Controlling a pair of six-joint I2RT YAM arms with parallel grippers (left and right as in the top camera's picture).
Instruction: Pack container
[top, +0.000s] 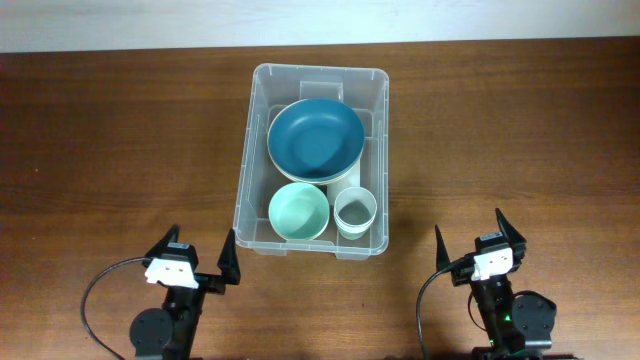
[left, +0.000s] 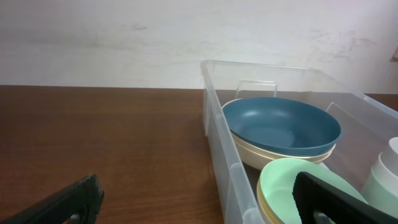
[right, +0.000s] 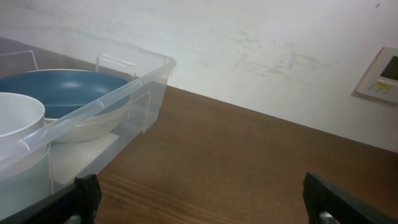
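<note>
The clear plastic container (top: 262, 150) stands at the table's middle back. Inside it a dark blue bowl (top: 315, 137) rests on a cream one, with a mint green bowl (top: 299, 211) and a white cup (top: 355, 211) at the near end. The left wrist view shows the container (left: 219, 137), the blue bowl (left: 280, 124) and the mint bowl (left: 280, 183). My left gripper (top: 200, 252) waits open near the front left, nothing between its fingers. My right gripper (top: 474, 238) is open at the front right, beside the container (right: 118, 87), also holding nothing.
Brown wooden table (top: 110, 150) all round the container, with a white wall behind it. A white wall panel (right: 380, 78) shows at the far right of the right wrist view. Black cables trail from both grippers at the table's front edge.
</note>
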